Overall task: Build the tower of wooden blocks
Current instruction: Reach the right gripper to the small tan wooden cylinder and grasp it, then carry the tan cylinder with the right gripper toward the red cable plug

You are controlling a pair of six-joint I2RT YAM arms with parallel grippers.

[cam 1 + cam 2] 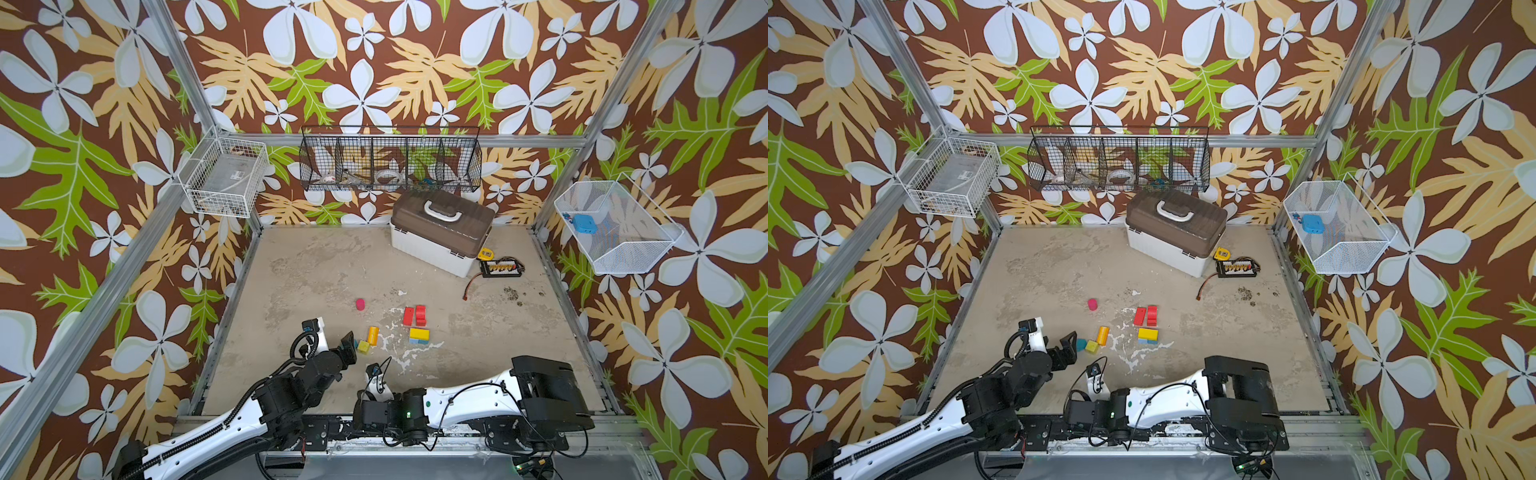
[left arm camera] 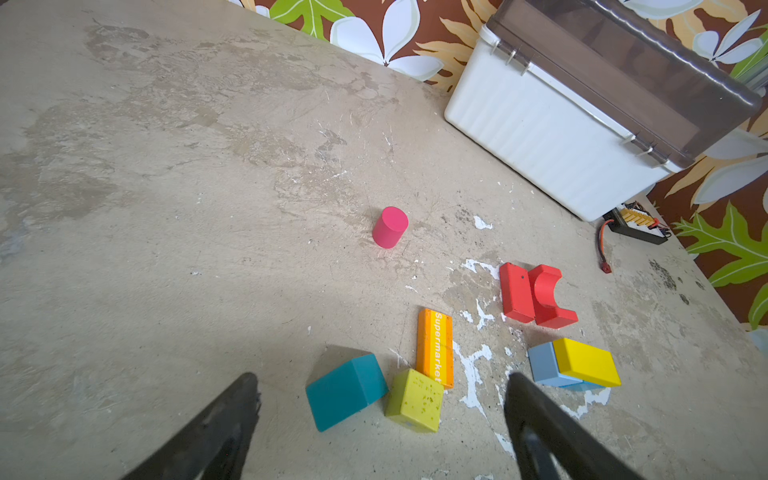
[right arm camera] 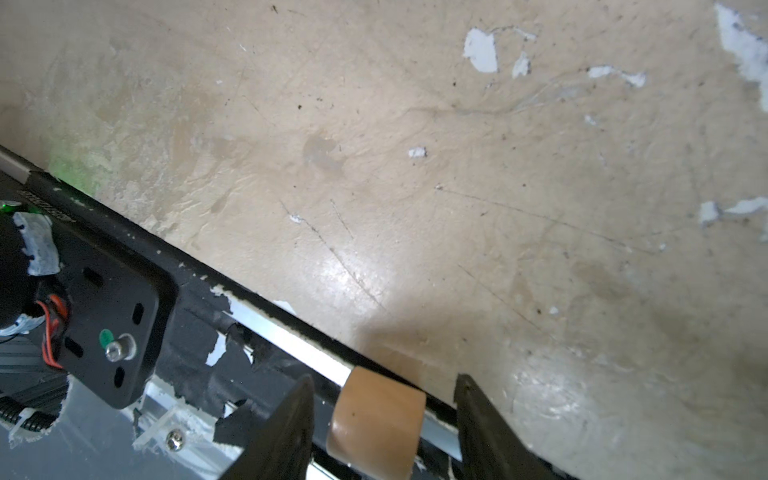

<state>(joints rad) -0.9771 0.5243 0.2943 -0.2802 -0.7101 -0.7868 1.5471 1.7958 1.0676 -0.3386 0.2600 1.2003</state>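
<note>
Black and spread wide, the left gripper (image 2: 381,377) was held empty, low over the near left of the worn beige table (image 1: 311,270). Just beyond it a teal roof-shaped wooden block (image 2: 345,390) was seen lying, with a yellow-green wooden cube (image 2: 415,401) just beside it on the right. A pink wooden cylinder (image 2: 390,227) was set well apart, farther back. An orange wooden block printed "Supermarket" (image 2: 435,347) was laid against the cube's far side. At the table's near edge the right gripper (image 3: 384,376) was placed partly open around a bare-wood cylinder (image 3: 376,424); a gap was seen on each side and nothing was gripped. Further right, a flat red wooden block (image 2: 515,293) and a red wooden arch (image 2: 550,299) were laid touching. Nearer, a yellow rectangular block (image 2: 586,361) was rested on blue blocks (image 2: 542,365). A white case with a brown lid (image 1: 436,249) was stood far right.
</note>
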